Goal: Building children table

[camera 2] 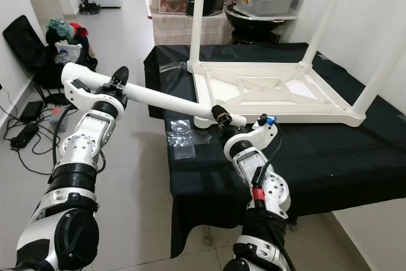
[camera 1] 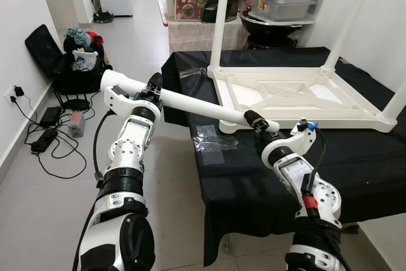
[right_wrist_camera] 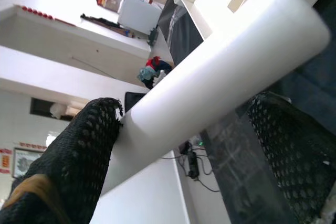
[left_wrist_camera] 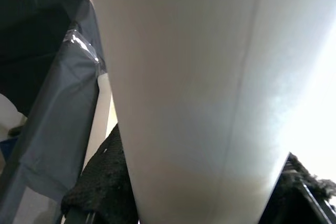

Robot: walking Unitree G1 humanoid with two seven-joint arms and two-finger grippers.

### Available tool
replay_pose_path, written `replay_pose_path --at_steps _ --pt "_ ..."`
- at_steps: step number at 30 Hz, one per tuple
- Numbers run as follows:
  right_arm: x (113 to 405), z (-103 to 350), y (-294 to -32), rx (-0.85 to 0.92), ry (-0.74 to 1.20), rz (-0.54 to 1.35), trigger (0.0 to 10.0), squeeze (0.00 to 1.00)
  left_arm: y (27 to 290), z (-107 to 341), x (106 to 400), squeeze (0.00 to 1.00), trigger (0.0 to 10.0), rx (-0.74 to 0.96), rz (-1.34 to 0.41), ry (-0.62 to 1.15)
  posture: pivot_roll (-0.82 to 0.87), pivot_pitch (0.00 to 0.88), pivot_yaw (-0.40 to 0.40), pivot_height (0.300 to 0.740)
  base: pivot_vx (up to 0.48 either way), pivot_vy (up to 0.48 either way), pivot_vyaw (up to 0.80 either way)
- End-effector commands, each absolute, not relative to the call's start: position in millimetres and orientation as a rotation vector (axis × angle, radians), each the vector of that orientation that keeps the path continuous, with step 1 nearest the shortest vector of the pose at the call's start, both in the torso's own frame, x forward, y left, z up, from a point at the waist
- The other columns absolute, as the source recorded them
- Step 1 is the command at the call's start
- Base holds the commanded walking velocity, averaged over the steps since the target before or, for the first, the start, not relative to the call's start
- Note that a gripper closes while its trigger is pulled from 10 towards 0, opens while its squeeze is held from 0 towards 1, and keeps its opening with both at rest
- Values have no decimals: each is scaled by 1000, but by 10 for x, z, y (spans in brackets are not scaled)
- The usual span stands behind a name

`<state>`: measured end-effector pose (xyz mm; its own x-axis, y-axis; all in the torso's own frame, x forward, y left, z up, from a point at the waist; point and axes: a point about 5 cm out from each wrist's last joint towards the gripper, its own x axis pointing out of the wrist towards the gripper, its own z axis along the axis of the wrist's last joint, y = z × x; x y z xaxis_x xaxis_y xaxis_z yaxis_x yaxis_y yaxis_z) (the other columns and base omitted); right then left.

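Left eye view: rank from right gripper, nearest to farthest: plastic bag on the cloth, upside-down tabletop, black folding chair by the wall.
From the right gripper:
1. Plastic bag, just left, on black cloth.
2. Upside-down tabletop, behind it.
3. Black folding chair, far left wall.

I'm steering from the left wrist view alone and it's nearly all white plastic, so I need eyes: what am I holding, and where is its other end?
Observer: The left gripper is shut on a loose white table leg, lying roughly level.
Operator: Is the other arm helping?
Observer: Yes, the right gripper clamps the same leg near its far end.
Operator: And the table itself?
Observer: The white tabletop lies upside down on the black-covered table, with three legs already standing up from it.
Operator: Which corner is open?
Observer: The near-left corner, just beside the right gripper.
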<state>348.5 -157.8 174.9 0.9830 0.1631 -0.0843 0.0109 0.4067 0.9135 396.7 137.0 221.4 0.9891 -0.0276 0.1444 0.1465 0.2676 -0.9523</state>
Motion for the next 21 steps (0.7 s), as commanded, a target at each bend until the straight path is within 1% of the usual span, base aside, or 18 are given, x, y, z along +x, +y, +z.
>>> replay_pose_path --at_steps 1,13,14,21 --pt "3521 1807 -1544 1180 152 105 10000 0 1323 2161 3956 0 0 -1324 -135 -89 43 0 -65 740 0 0 0" --pt "3614 1914 -1500 1256 117 88 10000 0 1265 2119 3947 0 0 -1342 -152 -72 42 0 -69 740 0 0 0" --pt "3631 1935 -1497 1281 102 77 0 0 1255 2117 3945 0 0 -1346 -157 -71 42 0 -71 740 0 0 0" --pt "3630 1982 -1496 1314 76 73 0 0 1247 2120 3939 0 0 -1337 -173 -80 38 0 -74 740 0 0 0"
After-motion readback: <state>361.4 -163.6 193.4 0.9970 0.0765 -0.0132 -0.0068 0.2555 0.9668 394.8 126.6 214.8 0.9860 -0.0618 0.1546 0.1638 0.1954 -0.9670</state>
